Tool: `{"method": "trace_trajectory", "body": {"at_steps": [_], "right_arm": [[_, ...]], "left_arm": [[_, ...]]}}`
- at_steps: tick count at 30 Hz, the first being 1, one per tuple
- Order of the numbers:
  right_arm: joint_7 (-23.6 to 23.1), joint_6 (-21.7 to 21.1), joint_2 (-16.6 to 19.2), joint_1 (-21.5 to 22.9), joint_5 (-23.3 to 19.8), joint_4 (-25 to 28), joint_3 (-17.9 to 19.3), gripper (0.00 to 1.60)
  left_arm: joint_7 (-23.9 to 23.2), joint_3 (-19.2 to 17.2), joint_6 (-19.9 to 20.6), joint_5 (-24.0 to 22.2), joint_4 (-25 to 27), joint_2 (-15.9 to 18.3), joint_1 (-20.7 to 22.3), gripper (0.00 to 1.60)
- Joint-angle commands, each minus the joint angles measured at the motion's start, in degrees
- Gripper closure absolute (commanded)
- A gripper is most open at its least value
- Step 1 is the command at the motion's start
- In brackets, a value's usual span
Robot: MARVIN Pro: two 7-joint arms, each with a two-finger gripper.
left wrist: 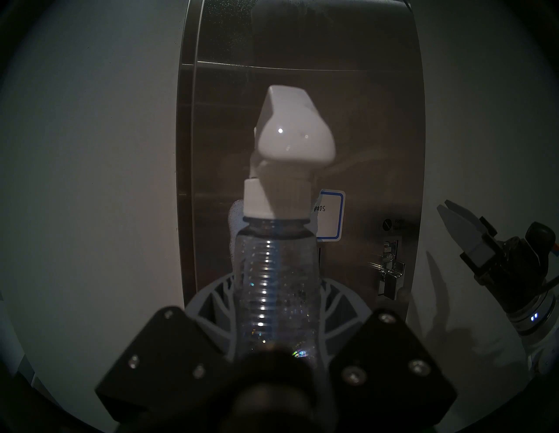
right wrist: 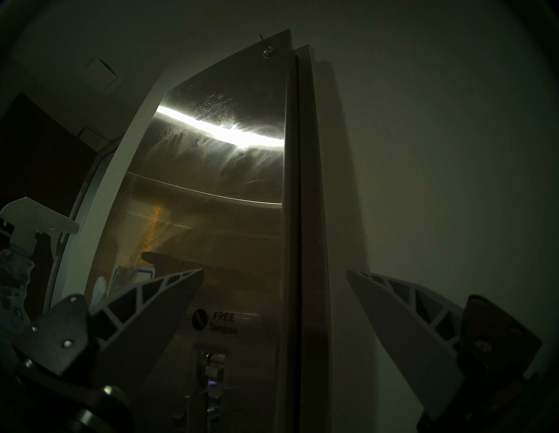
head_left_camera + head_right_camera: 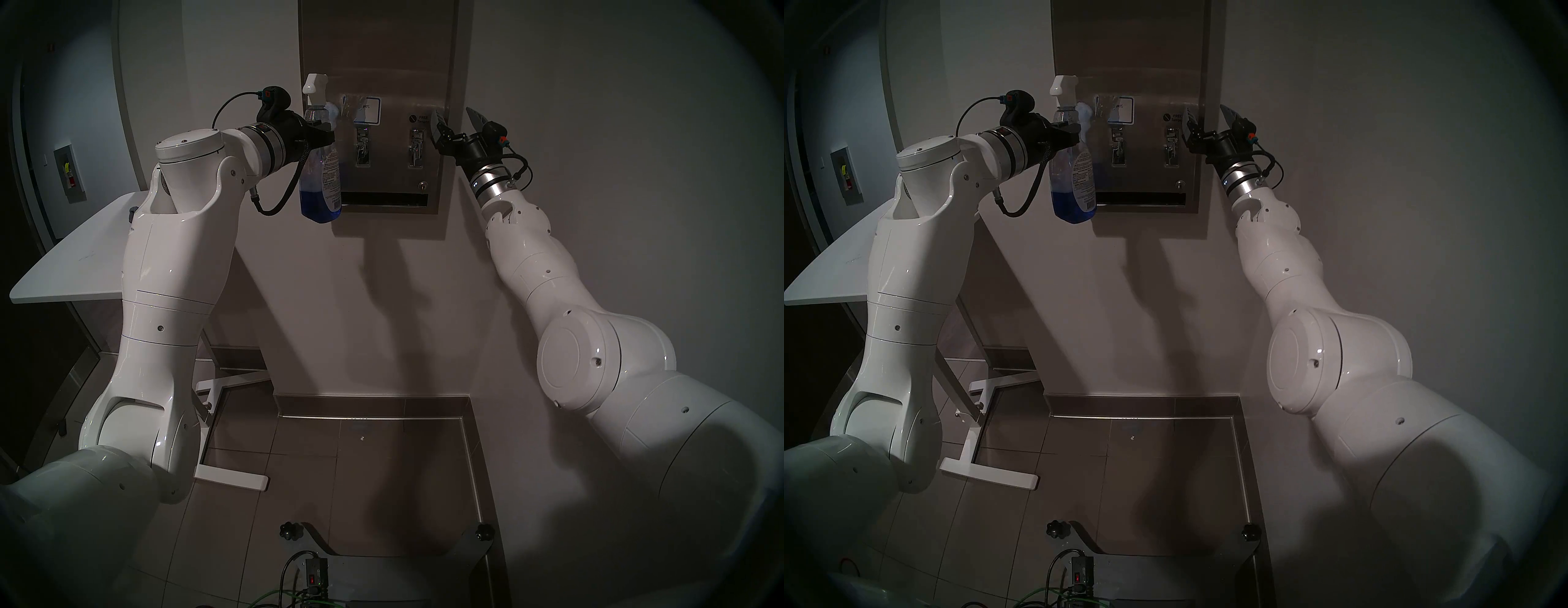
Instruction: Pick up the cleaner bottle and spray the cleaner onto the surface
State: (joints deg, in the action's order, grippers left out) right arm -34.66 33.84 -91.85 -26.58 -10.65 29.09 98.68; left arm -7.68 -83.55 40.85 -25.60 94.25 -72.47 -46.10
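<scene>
The cleaner bottle (image 3: 324, 178) (image 3: 1076, 178) is clear, with blue liquid at its bottom and a white trigger nozzle. It hangs upright in front of the left edge of the surface (image 3: 382, 51) (image 3: 1136, 51), a brushed steel wall dispenser. My left gripper (image 3: 322, 136) (image 3: 1068, 136) is shut on the bottle's ribbed neck (image 1: 278, 272), and the nozzle faces the steel (image 1: 348, 121). A white foamy patch of cleaner (image 3: 333, 111) (image 1: 234, 217) sits on the steel beside the blue-bordered sticker (image 1: 329, 214). My right gripper (image 3: 454, 114) (image 3: 1207, 111) (image 2: 275, 272) stands open and empty at the dispenser's right edge.
A white table (image 3: 76, 263) stands at the left, behind my left arm, with its white legs (image 3: 231, 471) on the tiled floor. Two lever slots (image 3: 362, 146) and a dark slot (image 3: 388, 199) mark the dispenser's lower part. The plain wall (image 3: 594, 127) runs to the right.
</scene>
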Motion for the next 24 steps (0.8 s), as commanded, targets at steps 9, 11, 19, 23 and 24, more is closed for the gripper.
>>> {"method": "trace_trajectory", "body": {"at_steps": [9, 11, 19, 23, 24], "right_arm": [[1.9, 3.5, -2.8, -4.6, -0.8, 11.1, 0.9, 0.00], [2.2, 3.7, -2.9, -5.4, -0.7, 12.3, 1.0, 0.00], [3.5, 3.5, -3.5, -8.4, -0.1, 17.1, 1.0, 0.00], [4.3, 3.0, -3.8, -9.6, 0.3, 19.2, 0.9, 0.00], [4.5, 2.9, -3.9, -9.9, 0.5, 19.6, 0.9, 0.00]], "left_arm": [[0.6, -2.6, -1.8, 0.7, 2.6, 0.4, 3.9, 1.60], [1.1, -3.1, -1.8, 1.2, 2.7, 0.8, 3.9, 1.60], [4.7, -5.6, -1.4, 3.6, 3.9, 2.5, 3.4, 1.60], [7.6, -7.0, -0.7, 5.5, 5.2, 3.8, 3.0, 1.60], [8.3, -7.3, -0.6, 5.9, 5.6, 4.1, 2.9, 1.60]]}}
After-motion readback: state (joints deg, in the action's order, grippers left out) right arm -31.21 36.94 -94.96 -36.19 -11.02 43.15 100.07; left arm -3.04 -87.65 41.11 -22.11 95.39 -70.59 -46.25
